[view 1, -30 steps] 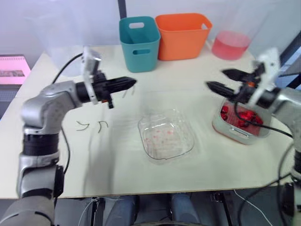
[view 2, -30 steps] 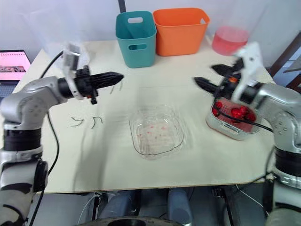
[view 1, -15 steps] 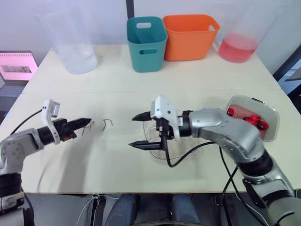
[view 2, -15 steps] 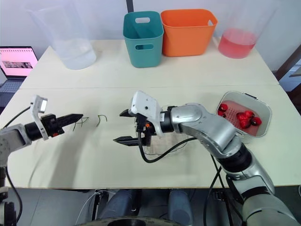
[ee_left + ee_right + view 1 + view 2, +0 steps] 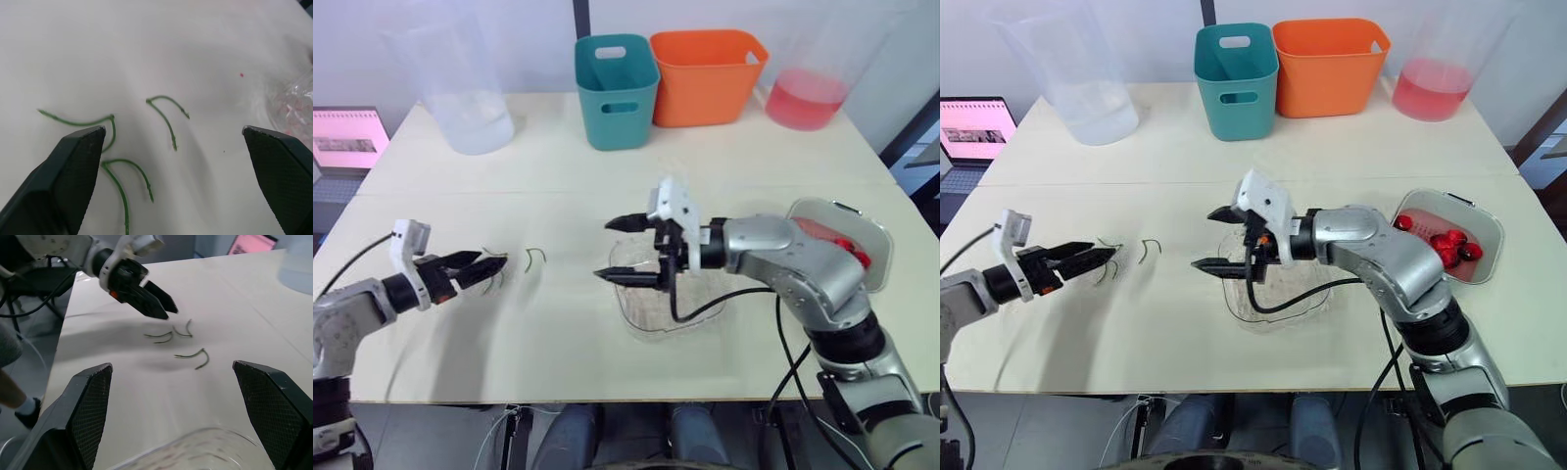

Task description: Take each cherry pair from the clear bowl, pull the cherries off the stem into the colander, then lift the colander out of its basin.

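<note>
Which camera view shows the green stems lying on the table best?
The left wrist view: the three green stems lie close up, every fork clear. The right wrist view shows them farther off, beside the left gripper. Both eye views show them small and thin.

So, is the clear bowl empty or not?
Empty: the bowl holds only red specks; the cherries sit in the colander.

Tabletop [image 5: 1175, 328] bare btwn left gripper [image 5: 1105, 255] and clear bowl [image 5: 1278, 305] except loose stems [image 5: 1149, 250]; free passage there. Right gripper [image 5: 1205, 238], jaws spread, sits over bowl's left rim; its arm crosses btwn bowl and colander [image 5: 1481, 217]. Rear: teal bin [image 5: 1236, 69], orange bin [image 5: 1332, 64].
</note>
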Tool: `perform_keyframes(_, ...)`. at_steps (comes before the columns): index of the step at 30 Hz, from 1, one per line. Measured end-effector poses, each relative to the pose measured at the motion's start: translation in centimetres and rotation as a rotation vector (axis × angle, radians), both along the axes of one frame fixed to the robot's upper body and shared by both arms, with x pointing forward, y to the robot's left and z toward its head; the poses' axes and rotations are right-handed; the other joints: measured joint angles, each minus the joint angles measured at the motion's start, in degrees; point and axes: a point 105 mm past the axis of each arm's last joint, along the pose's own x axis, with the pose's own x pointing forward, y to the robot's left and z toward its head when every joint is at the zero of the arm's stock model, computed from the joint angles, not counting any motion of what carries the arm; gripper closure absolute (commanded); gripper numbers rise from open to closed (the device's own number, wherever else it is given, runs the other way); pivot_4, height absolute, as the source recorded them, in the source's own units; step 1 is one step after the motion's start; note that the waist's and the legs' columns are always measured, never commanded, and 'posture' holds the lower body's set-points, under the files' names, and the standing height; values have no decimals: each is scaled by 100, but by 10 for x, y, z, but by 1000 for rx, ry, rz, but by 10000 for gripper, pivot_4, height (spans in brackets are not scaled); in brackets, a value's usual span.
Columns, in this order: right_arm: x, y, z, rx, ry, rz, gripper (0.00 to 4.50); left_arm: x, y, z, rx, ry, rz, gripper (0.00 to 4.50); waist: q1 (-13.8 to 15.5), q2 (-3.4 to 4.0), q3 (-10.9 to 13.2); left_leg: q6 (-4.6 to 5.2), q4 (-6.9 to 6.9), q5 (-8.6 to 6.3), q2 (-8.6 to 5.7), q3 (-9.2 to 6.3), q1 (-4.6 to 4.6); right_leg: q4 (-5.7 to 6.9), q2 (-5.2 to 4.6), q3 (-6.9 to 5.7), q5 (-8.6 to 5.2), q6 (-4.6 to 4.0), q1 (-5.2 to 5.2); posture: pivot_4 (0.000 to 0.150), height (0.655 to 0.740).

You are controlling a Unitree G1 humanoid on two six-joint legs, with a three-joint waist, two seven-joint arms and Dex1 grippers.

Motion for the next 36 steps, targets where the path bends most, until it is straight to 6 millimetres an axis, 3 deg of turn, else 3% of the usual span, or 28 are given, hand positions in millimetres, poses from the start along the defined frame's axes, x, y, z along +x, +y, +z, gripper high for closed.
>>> perform_keyframes(3,12,-27,9,102,21,-137,2615,5,-4,27,45,-110,-41,491,28,0,0,0,0,0,-3,0,0,-6,-2,0,0,0,4,1500,7400)
perform_keyframes(6,29,-73,28,232,-12,-356,2615,8,-19,61,103,-239,-128,491,39,-1,0,0,0,0,-5,2,-1,-8,-4,2,0,-1,5,1500,7400)
perform_keyframes(10,33,-170,52,296,-131,-705,2615,19,-56,103,118,-464,-207,491,147,8,-2,0,0,0,-7,10,0,-15,-4,1,0,0,12,1500,7400)
perform_keyframes(13,18,-239,47,280,-138,-917,2615,26,-78,90,109,-484,-228,491,145,9,-3,4,-3,-2,-4,18,4,-21,-2,2,0,0,18,1500,7400)
perform_keyframes(16,-2,-283,28,274,-105,-1053,1307,33,-88,78,69,-464,-212,19,70,7,-1,8,0,-4,5,25,8,-6,5,7,0,0,14,1500,7400)
perform_keyframes(18,-12,-301,24,287,-100,-1115,1307,38,-79,79,60,-467,-167,19,-3,14,-4,9,0,-4,6,29,16,2,7,11,0,0,15,1500,7400)
perform_keyframes(21,-28,-333,28,310,-130,-1215,1307,49,-50,82,60,-490,-54,19,-42,19,-6,15,-6,-8,7,41,39,1,12,17,0,0,30,1500,7400)
perform_keyframes(25,-31,-346,24,337,-122,-1248,1307,54,-27,62,67,-445,10,19,-8,18,-6,15,-4,-8,7,40,40,-2,8,17,0,1,36,1500,7400)
perform_keyframes(31,-25,-347,33,225,-86,-1234,1307,54,-25,59,92,-453,5,19,21,18,-5,14,3,-7,0,29,29,-9,2,14,0,1,36,1500,7400)
perform_keyframes(34,-17,-324,39,68,-22,-1115,1307,50,-36,70,125,-479,-47,19,6,18,-5,14,4,-7,5,25,24,-8,5,9,-1,1,33,1500,7400)
perform_keyframes(36,-16,-288,41,-55,64,-932,1307,41,-62,84,192,-509,-191,19,-9,20,-3,14,2,-8,6,25,19,-10,6,7,-1,1,29,1500,7400)
